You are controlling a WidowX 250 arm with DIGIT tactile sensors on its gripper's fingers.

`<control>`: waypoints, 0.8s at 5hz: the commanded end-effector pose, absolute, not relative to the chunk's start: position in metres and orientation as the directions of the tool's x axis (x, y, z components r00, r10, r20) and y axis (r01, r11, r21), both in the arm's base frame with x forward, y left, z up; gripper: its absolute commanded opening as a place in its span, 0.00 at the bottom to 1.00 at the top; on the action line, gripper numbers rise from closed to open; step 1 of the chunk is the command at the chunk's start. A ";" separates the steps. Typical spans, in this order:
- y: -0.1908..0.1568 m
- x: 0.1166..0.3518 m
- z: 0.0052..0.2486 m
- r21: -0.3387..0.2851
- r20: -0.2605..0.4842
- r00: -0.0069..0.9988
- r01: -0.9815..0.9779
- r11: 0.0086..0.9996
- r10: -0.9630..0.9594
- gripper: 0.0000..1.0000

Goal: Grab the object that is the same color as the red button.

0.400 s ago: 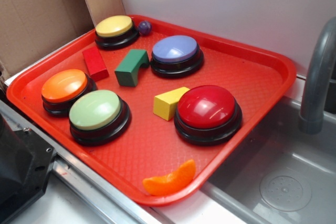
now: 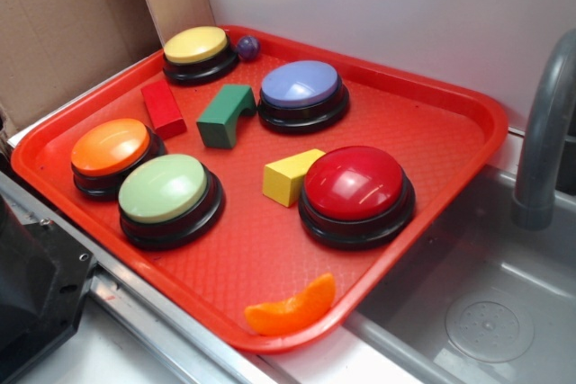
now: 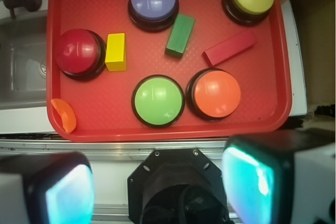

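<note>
The small red block (image 2: pixel 163 108) lies on the red tray (image 2: pixel 423 141) at its left side, between the yellow button and the orange button; in the wrist view the red block (image 3: pixel 230 47) lies at the upper right. The red button (image 2: pixel 354 183) stands at the tray's right front, and in the wrist view the red button (image 3: pixel 79 52) is at the left. My gripper (image 3: pixel 157 184) is open and empty, high above the counter's rail, short of the tray's near edge. Only a bit of it shows in the exterior view, at the top left corner.
On the tray also stand a yellow button (image 2: pixel 196 45), a blue button (image 2: pixel 301 85), an orange button (image 2: pixel 111 147) and a green button (image 2: pixel 165 188). A green arch block (image 2: pixel 226 115), a yellow block (image 2: pixel 290 175), an orange slice (image 2: pixel 292 309) and a purple ball (image 2: pixel 247 46) lie there. A sink (image 2: pixel 490 303) with a faucet (image 2: pixel 544 141) is at the right.
</note>
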State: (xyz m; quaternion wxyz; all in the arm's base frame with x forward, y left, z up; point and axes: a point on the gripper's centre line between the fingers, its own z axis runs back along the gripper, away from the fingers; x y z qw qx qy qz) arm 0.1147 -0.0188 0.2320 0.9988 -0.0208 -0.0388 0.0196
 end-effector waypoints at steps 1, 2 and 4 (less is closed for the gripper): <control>0.008 0.146 0.206 -0.182 0.054 0.896 -0.426 0.886 0.442 1.00; 0.032 0.167 0.180 -0.234 0.075 0.766 -0.609 0.758 0.639 1.00; 0.076 0.203 0.134 -0.270 0.148 0.503 -0.807 0.524 0.851 1.00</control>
